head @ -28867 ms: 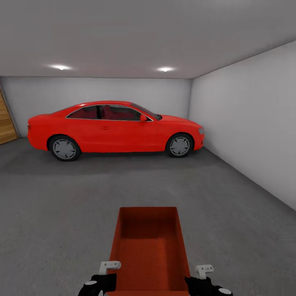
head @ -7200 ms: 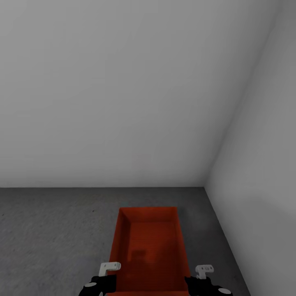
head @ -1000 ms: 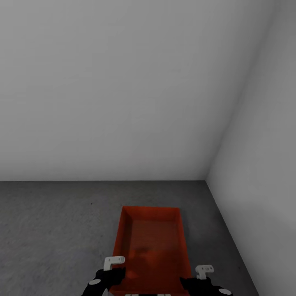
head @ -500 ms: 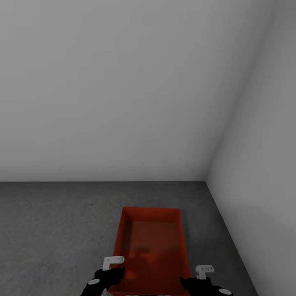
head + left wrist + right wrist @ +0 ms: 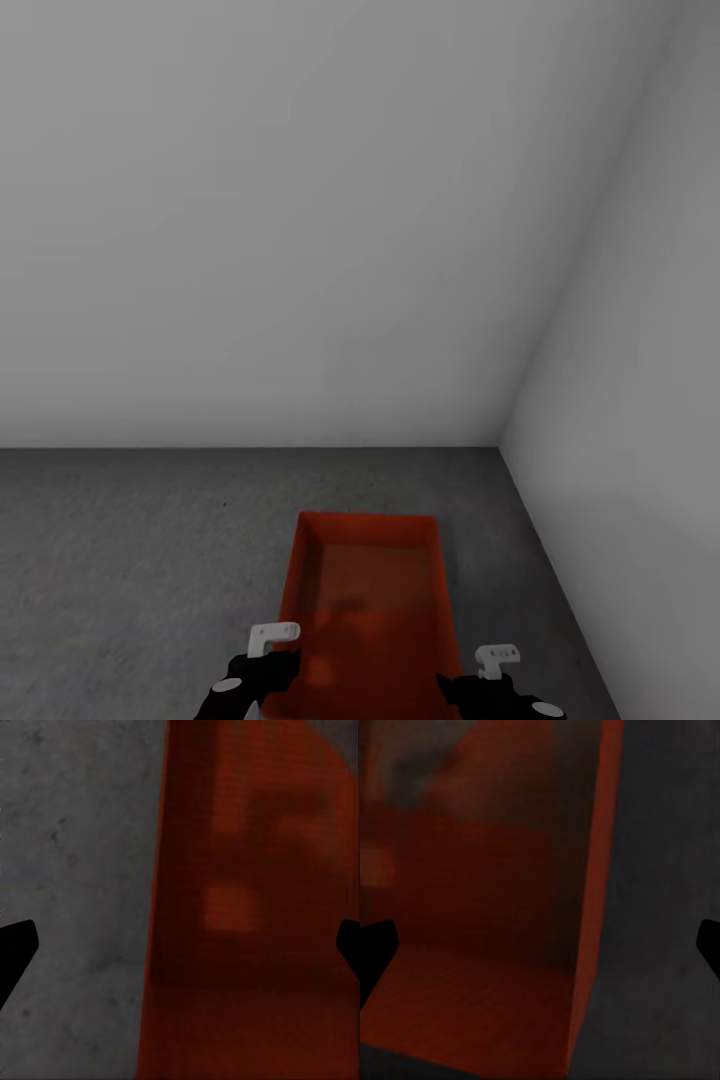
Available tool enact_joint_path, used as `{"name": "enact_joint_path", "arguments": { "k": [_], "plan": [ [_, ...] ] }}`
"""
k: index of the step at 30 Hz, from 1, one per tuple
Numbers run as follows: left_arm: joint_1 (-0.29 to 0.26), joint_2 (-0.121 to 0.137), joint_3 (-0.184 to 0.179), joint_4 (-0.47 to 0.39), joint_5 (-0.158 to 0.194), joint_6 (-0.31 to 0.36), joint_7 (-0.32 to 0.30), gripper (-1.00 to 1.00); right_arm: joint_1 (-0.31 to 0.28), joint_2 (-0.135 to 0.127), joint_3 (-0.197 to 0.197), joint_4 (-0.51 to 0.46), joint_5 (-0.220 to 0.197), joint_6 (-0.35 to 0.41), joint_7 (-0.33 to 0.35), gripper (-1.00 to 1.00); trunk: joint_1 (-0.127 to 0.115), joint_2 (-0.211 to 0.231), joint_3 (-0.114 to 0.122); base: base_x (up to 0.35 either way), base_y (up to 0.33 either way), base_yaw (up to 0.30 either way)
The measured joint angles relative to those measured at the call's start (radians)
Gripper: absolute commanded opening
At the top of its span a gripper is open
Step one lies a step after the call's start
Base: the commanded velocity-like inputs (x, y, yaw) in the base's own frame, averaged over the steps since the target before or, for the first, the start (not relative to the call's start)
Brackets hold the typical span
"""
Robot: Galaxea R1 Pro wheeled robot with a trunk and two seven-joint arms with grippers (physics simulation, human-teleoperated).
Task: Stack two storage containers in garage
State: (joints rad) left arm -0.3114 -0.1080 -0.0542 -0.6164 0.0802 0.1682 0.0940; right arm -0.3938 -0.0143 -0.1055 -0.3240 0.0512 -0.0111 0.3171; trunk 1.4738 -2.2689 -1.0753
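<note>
The orange-red bin (image 5: 368, 610) sits at the lower centre of the head view on the grey concrete floor (image 5: 130, 560), open side up, long axis running away toward the wall. The left pincer (image 5: 180, 945) and right pincer (image 5: 540, 945) each straddle a long wall, fingers spread wide apart.

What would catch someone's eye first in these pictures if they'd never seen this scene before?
The orange-red storage container stands out most, open-topped, low in the middle of the head view against the dark grey concrete floor. Behind it, bare pale grey walls meet in a corner to the right. The left gripper and right gripper each straddle one long wall of the container, fingers spread wide.
</note>
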Motion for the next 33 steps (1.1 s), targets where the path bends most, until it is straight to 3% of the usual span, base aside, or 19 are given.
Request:
{"name": "enact_joint_path", "arguments": {
  "k": [20,33],
  "plan": [
    [0.0,-0.001,0.0,0.0,-0.001,0.0,-0.001,1.0,0.0,0.0,0.0,0.0,0.0,0.0,0.003,1.0,-0.077,0.14,0.063,-0.009,0.0,0.0],
    [0.0,-0.004,0.0,0.0,-0.001,0.001,0.0,1.0,0.0,0.0,-0.001,0.0,0.001,0.0,0.003,1.0,-0.126,0.231,0.103,-0.287,0.0,0.0]
  ]
}}
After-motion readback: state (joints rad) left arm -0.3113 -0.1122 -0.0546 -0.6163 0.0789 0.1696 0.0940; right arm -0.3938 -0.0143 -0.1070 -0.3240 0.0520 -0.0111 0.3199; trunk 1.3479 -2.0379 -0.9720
